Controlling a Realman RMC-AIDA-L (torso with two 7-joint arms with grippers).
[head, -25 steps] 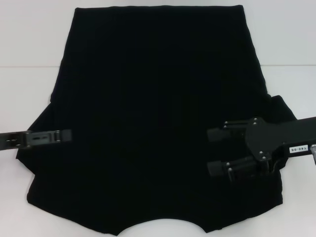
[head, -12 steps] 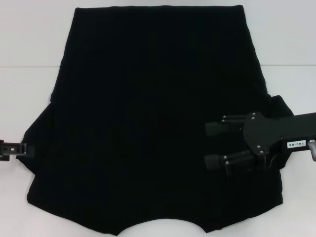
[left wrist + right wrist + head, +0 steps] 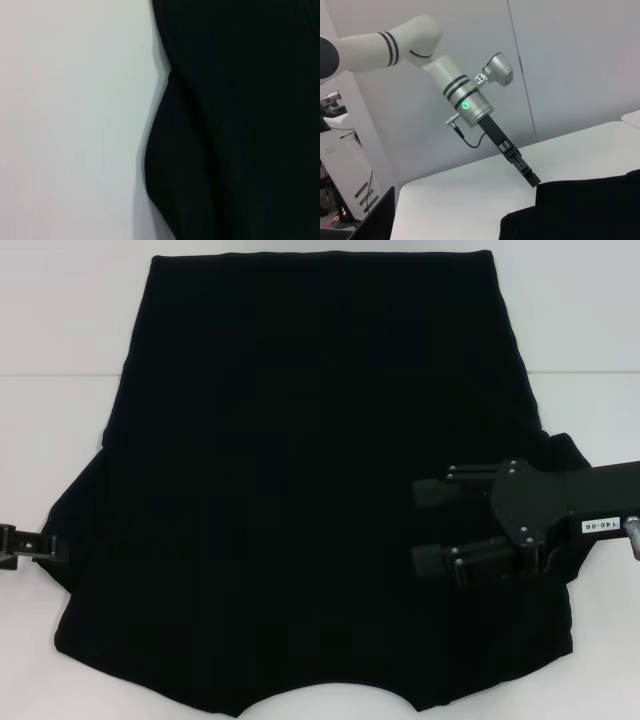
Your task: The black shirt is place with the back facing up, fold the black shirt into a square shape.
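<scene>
Head view first: the black shirt (image 3: 310,480) is lying spread flat on the white table (image 3: 60,310), covering most of it, with the straight hem at the far side and the curved neckline at the near edge. The right gripper (image 3: 428,525) is hovering over the shirt's right side near the sleeve, and its two fingers are sitting spread well apart with nothing between them. The left gripper (image 3: 55,545) is poking in right at the tip of the left sleeve, pretty much touching the fabric edge; honestly can't tell if its fingers are pinching the sleeve or not.

Left wrist view: just the shirt's (image 3: 240,120) edge bulging out in a soft curve against the bare table (image 3: 70,120). No fingers showing here.

Right wrist view: looking across the table (image 3: 470,195), the left gripper (image 3: 531,179) is reaching down on its white arm (image 3: 395,37), with its tip meeting the corner of the shirt (image 3: 580,210). Finger state isn't readable from this angle.
</scene>
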